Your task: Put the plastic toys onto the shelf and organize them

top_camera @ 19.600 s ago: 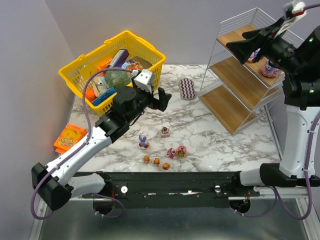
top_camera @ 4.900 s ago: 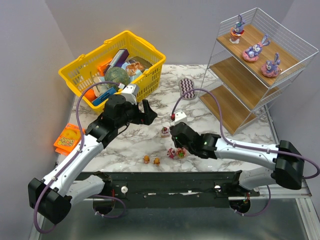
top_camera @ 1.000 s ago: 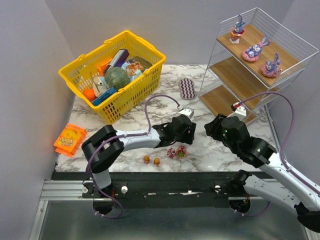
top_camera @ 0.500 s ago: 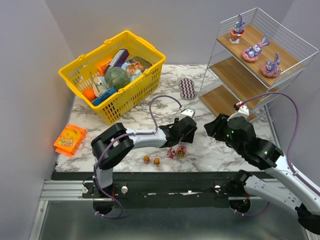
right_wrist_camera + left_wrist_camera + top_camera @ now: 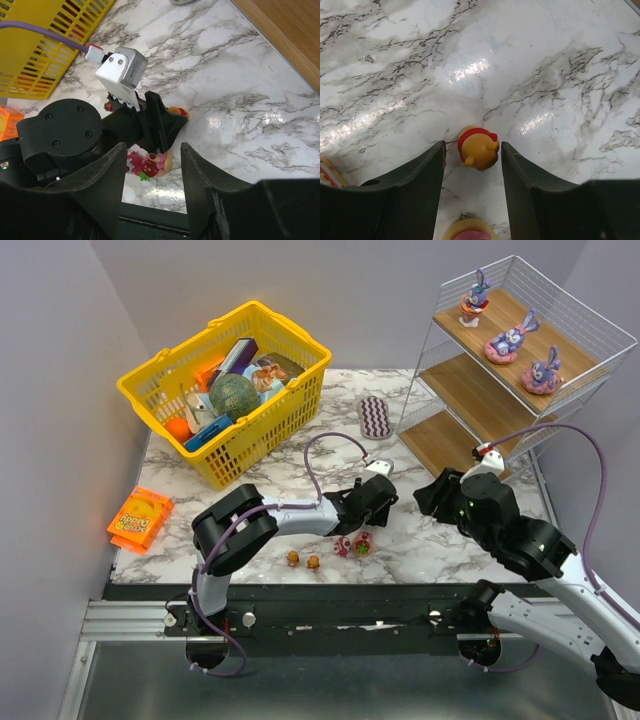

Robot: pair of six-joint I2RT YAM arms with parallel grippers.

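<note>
The tiny orange bear (image 5: 478,148) in a red shirt sits on the marble table (image 5: 530,60), low in the centre of the left wrist view. The left gripper (image 5: 472,150) straddles it, unclenched, with a sliver of table showing on each side. The bear looks like hard, glossy moulded plastic: light, stiff and rounded, so likely to squirt out of a shallow pinch. The red-shirted middle seems the safest place to grip. The right gripper (image 5: 152,150) hangs released and empty. The shelf (image 5: 470,390) stands at upper right, with purple bunnies (image 5: 510,340) on top.
</note>
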